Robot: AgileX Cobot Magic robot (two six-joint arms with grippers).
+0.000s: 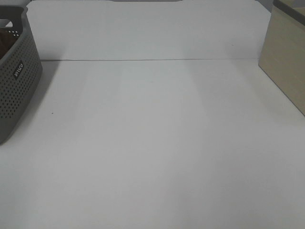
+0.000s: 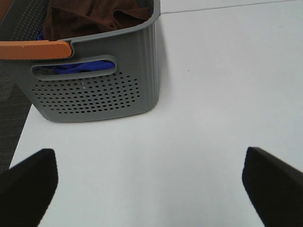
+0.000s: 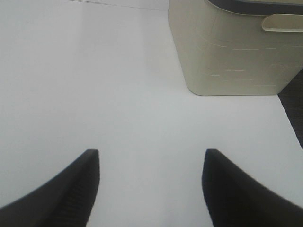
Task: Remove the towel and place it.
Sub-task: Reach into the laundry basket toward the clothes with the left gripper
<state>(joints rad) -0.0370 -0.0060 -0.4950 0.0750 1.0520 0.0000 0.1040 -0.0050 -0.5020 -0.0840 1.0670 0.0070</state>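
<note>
The dark brown towel (image 2: 94, 16) lies bunched inside the grey perforated basket (image 2: 94, 94), over something blue (image 2: 83, 67) that shows through the handle slot. The basket has an orange handle (image 2: 35, 48). In the exterior high view the basket (image 1: 16, 81) stands at the left edge and a little brown (image 1: 4, 43) shows inside it. My left gripper (image 2: 151, 182) is open and empty above the white table, short of the basket. My right gripper (image 3: 150, 179) is open and empty above the table, short of a beige bin (image 3: 232, 47). Neither gripper shows in the exterior high view.
The beige bin (image 1: 286, 62) stands at the right edge of the white table (image 1: 152, 143). A seam line (image 1: 152, 60) crosses the table at the back. Dark floor (image 2: 12, 109) lies beyond the table edge beside the basket.
</note>
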